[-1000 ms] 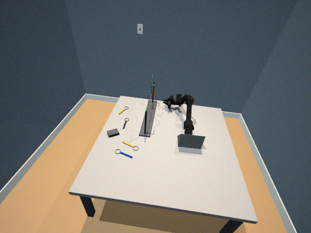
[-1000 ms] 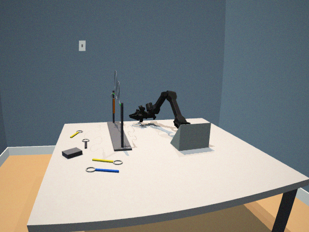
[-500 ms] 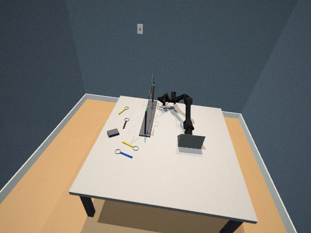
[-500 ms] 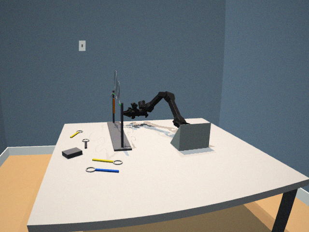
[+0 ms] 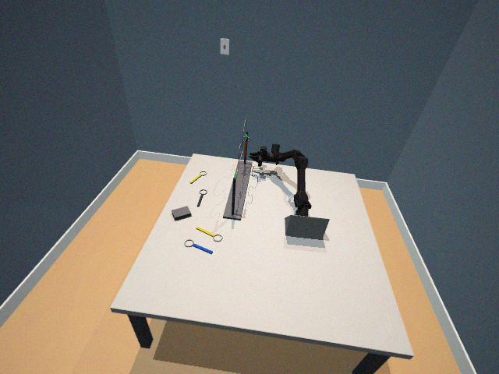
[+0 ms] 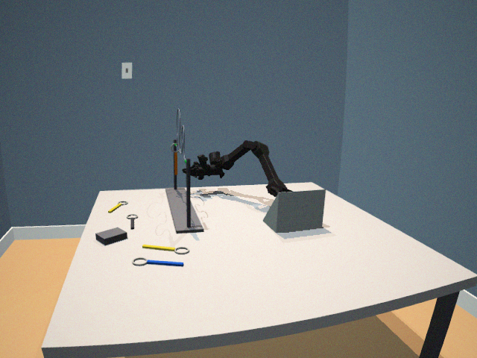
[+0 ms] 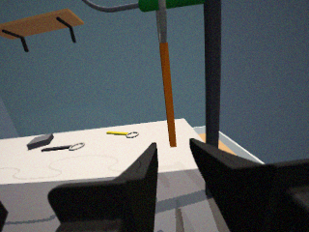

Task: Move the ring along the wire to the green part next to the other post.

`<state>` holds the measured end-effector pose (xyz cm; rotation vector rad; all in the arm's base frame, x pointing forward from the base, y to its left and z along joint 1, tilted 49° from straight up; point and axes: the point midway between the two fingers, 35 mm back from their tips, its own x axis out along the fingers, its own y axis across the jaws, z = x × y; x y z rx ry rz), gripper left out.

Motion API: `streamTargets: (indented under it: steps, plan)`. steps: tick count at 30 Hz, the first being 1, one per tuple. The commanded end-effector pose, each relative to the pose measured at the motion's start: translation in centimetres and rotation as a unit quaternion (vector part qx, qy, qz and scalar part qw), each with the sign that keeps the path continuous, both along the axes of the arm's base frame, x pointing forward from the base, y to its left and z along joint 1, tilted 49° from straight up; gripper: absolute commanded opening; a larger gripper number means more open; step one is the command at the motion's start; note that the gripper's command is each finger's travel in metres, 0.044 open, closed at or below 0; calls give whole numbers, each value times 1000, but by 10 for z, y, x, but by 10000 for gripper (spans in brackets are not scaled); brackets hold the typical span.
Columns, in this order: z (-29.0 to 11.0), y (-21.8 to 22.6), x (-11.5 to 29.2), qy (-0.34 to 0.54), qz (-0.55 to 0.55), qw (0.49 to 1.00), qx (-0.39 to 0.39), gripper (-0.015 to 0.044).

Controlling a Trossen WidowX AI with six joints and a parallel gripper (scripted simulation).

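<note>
The ring's orange handle (image 5: 245,149) (image 6: 175,163) (image 7: 167,92) hangs straight down from the green wire part (image 7: 164,5) beside the far post (image 7: 212,72) (image 6: 175,183). The thin grey wire (image 6: 178,119) (image 5: 245,125) loops above toward the near post (image 5: 233,197) (image 6: 188,196). Both posts stand on a dark base plate (image 5: 241,193) (image 6: 177,215). My gripper (image 5: 253,155) (image 6: 192,169) (image 7: 173,144) is open with a narrow gap and holds nothing. It hovers just to the arm's side of the handle, near the handle's lower end. In the wrist view the handle's tip shows a little beyond the gap, apart from the fingers.
Loose rings lie on the table left of the base plate: a yellow-handled one (image 5: 197,177) (image 6: 116,206), a black one (image 5: 200,197) (image 6: 132,221), another yellow one (image 5: 208,232) (image 6: 163,247) and a blue one (image 5: 199,246) (image 6: 159,262). A dark block (image 5: 181,212) (image 6: 110,235) lies there. The arm stands behind a grey wedge (image 5: 306,227) (image 6: 298,209).
</note>
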<state>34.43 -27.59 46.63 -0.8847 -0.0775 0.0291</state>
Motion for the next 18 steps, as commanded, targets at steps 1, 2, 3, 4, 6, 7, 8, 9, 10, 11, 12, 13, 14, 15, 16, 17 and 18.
streamTargets:
  steps: [1, 2, 3, 4, 6, 7, 8, 9, 10, 11, 12, 13, 14, 15, 16, 17, 18]
  plan:
    - [1, -1, 8, 0, -1, 1000, -1, 160]
    - [2, -1, 9, 0, -1, 1000, -1, 160]
    - [2, -2, 11, -1, -1, 1000, -1, 160]
    - [2, -2, 12, -1, -1, 1000, -1, 160]
    - [2, -2, 15, -1, -1, 1000, -1, 160]
    - [3, -2, 17, -1, -1, 1000, -1, 160]
    - [3, -2, 18, -1, -1, 1000, -1, 160]
    - [3, -2, 20, -1, -1, 1000, -1, 160]
    - [3, -2, 22, -1, -1, 1000, -1, 160]
    - [3, -2, 23, -1, -1, 1000, -1, 160]
    - [4, -2, 25, -1, -1, 1000, -1, 160]
    - [4, -2, 26, -1, -1, 1000, -1, 160]
    - [4, -2, 28, -1, -1, 1000, 0, 160]
    - [4, -2, 29, -1, -1, 1000, 0, 160]
    - [4, -2, 31, -1, -1, 1000, 0, 160]
    - [4, -2, 32, -1, -1, 1000, 0, 160]
    - [5, -2, 34, -2, -1, 1000, 0, 160]
